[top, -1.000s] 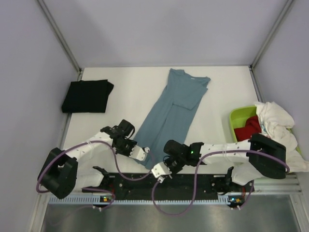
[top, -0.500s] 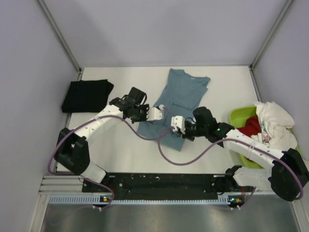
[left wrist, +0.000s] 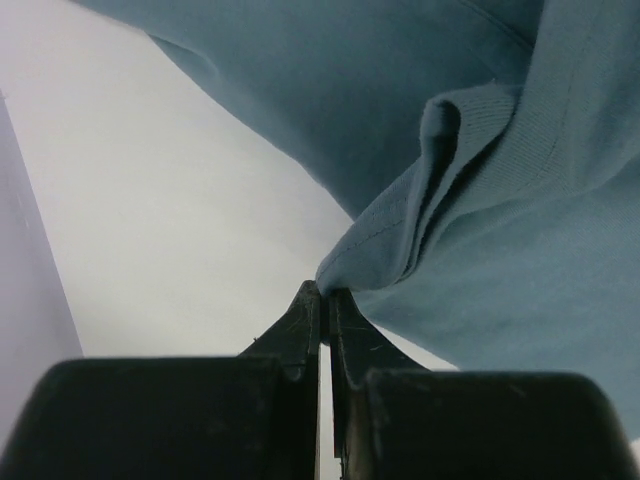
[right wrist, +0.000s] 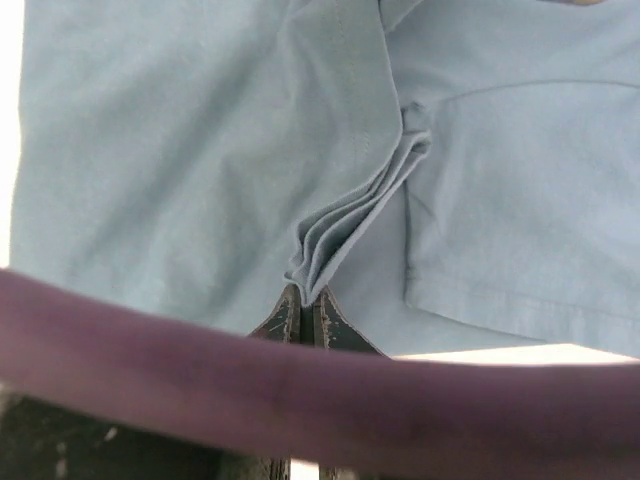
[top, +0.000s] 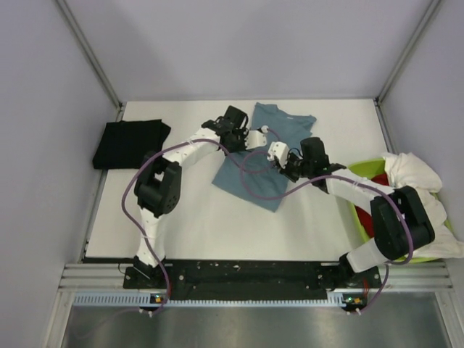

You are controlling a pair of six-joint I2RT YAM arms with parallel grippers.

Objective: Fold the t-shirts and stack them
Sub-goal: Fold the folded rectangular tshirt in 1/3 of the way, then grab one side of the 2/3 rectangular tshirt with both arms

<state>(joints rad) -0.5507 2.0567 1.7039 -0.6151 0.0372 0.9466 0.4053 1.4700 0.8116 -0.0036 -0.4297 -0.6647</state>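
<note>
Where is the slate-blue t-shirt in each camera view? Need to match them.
Top external: slate-blue t-shirt at centre-back of the white table.
Left wrist: fills upper right, hem pinched in the left end effector.
Right wrist: fills nearly the whole frame, edge pinched in the right end effector.
Shared landmark: the white table beside it.

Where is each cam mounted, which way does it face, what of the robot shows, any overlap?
Top external: above, behind the bases, looking down on the table; left arm, right arm whole.
Left wrist: along the left gripper, shut on the slate-blue t-shirt edge.
Right wrist: along the right gripper, pinching its folds; purple cable across.
Shared: all three show that shirt.
</note>
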